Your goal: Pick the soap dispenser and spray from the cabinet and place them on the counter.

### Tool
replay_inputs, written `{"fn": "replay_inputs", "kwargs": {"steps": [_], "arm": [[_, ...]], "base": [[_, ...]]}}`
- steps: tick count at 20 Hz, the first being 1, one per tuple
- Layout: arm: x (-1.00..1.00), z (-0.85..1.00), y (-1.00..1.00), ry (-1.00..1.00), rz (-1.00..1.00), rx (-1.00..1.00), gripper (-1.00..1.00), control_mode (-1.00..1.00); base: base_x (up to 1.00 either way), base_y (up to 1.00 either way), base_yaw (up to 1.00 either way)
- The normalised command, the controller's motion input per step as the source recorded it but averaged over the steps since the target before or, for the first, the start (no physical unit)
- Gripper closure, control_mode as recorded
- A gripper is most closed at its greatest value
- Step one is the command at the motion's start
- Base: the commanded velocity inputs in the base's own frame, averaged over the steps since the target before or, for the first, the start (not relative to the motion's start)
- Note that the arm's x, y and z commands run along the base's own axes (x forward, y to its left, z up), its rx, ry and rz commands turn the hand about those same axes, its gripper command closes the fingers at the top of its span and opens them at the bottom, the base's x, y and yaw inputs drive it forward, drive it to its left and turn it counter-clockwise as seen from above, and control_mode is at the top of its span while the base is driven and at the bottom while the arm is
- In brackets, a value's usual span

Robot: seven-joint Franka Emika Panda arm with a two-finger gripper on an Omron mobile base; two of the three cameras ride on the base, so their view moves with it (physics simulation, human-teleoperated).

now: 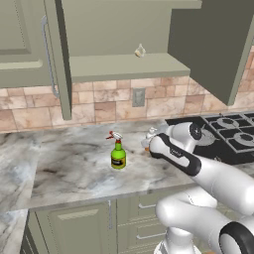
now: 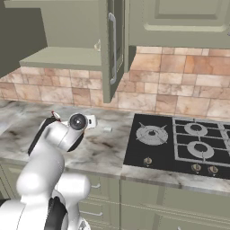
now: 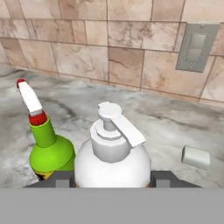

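Nearest to us in the hand view stands the soap dispenser (image 3: 113, 153), its white pump top rising straight up between the two dark finger tips of the pincer (image 3: 111, 178). The jaws stand partly apart with one tip at each side of the bottle's body, and they appear to hold it. We cannot tell from the pictures whether the bottle's base rests on the counter (image 3: 166, 127) or hangs just above it. In the left base view we see the pincer (image 1: 149, 141) low over the marble, and the dispenser's white top and a sliver of orange show beside the hand.

Just beside the pincer, on its left in the hand view, stands the spray (image 3: 47, 151), upright on the marble, its red-and-white trigger head pointing up and away. In the left base view we see the spray (image 1: 117, 152) alone on the slab, a little apart from the hand. To the other side of the pincer lies a small white block (image 3: 195, 157) on the counter.

Beyond the pincer rises the tiled wall (image 3: 109, 48) with a grey outlet plate (image 3: 196, 47). Higher still, the cabinet (image 1: 124, 67) hangs with its doors swung open, a small pale object (image 1: 140, 50) on its shelf.
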Motion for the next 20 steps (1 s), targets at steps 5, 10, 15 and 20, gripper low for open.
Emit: {"fn": "replay_inputs", "kwargs": {"steps": [5, 10, 15, 20], "arm": [[0.0, -0.27, 0.01, -0.01, 0.0, -0.02, 1.0, -1.0], [0.0, -0.29, 0.02, -0.01, 0.0, -0.02, 1.0, -1.0], [0.0, -0.29, 0.0, -0.02, 0.0, 0.0, 1.0, -1.0], [0.0, -0.28, 0.0, -0.03, 0.0, 0.0, 1.0, -1.0]], "base": [[0.0, 0.0, 0.0], [0.0, 0.0, 0.0], [0.0, 0.0, 0.0], [0.0, 0.0, 0.0]]}}
